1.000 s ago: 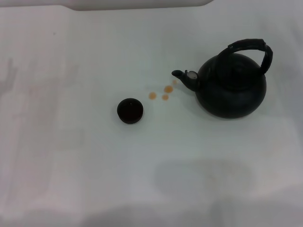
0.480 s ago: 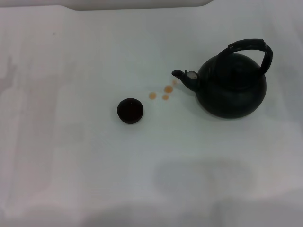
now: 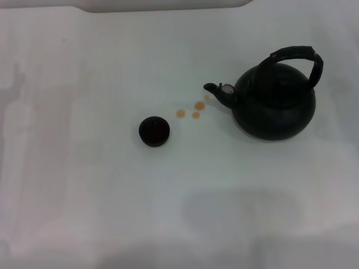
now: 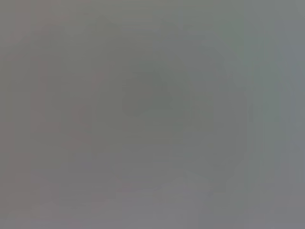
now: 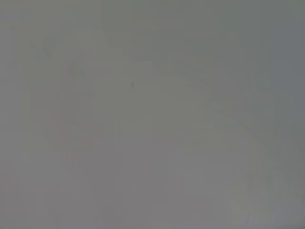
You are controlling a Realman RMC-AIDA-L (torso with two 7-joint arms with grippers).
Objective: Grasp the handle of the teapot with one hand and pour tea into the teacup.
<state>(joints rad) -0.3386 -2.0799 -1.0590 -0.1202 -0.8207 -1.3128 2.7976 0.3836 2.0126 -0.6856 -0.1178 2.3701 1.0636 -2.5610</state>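
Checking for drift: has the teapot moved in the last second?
No. The teapot keeps its place; its spout sits just as near the orange drops as before.

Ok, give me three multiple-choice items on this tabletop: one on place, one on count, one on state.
1. The short spout of the round matte black metal teapot points toward:
A. the robot's left
B. the robot's right
C. straight up

2. Orange-brown drops on the white table near the spout:
A. none
B. about four
C. over ten

3. The thick black arched handle is:
A. gripped
B. missing
C. free and raised

Key: A, the spout faces the tiny dark round teacup; B, a few separate spots show; C, no jaws are in view.
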